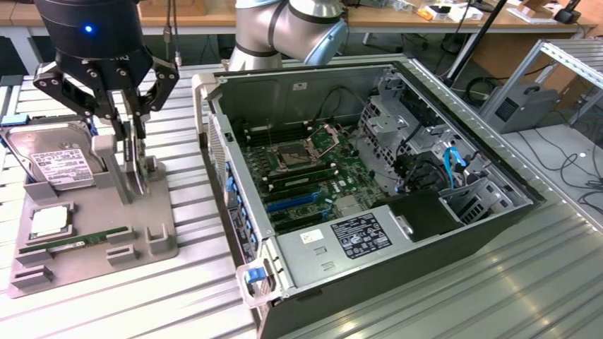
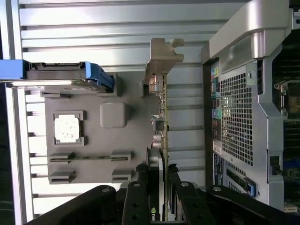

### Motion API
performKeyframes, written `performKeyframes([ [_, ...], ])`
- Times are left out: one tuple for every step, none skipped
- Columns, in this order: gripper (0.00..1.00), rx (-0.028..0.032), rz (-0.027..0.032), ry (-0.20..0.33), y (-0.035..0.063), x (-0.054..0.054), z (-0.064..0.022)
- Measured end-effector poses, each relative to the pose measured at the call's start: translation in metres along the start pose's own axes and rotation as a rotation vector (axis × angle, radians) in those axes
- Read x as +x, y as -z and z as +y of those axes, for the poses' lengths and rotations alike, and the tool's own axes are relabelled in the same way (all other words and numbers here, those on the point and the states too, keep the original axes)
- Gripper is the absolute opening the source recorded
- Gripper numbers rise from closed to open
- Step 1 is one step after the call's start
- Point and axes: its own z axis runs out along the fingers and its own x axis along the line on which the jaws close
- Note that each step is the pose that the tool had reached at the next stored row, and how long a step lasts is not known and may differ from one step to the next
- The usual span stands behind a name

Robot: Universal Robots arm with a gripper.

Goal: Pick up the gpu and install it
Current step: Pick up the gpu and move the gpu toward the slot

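The gpu (image 1: 138, 167) hangs on edge above the grey holder tray (image 1: 94, 265), its silver bracket (image 2: 161, 56) at the far end. My gripper (image 1: 129, 127) has come down over the card's top edge, and its black fingers (image 1: 118, 116) press against both faces. In the wrist view the gpu (image 2: 160, 117) is edge-on, green board and black cooler running between the fingers (image 2: 140, 176), and my gripper (image 2: 157, 177) is shut on it. The card has been lifted out of the holder tray (image 2: 93, 136).
On the tray lie a silver hard drive (image 1: 56, 166), a CPU (image 1: 47, 221) and a RAM stick (image 1: 75, 242). The open computer case (image 1: 490, 205) lies to the exterior view's right, showing its motherboard (image 1: 301, 169) and blue slot (image 1: 292, 203). The case's rear panel (image 2: 236, 112) is beside the tray.
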Motion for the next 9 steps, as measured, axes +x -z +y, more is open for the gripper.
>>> performKeyframes([
  [0.27,0.0000,0.0000,0.000,0.0012,0.0000,0.0000],
  [0.27,0.0000,0.0000,0.000,0.0020,-0.0001,0.0001],
  [0.27,0.0000,0.0000,0.000,0.0028,-0.0001,0.0001],
  [0.27,0.0000,0.0000,0.000,0.0044,-0.0001,0.0001],
  [0.27,0.0001,0.0000,0.000,0.0057,-0.0001,0.0001],
  [0.27,0.0000,0.0000,0.000,0.0067,-0.0001,0.0002],
  [0.27,0.0000,0.0000,0.000,0.0077,-0.0002,0.0002],
  [0.27,0.0001,0.0000,0.000,0.0089,-0.0002,0.0002],
  [0.27,0.0000,0.0000,0.000,0.0098,-0.0002,0.0002],
])
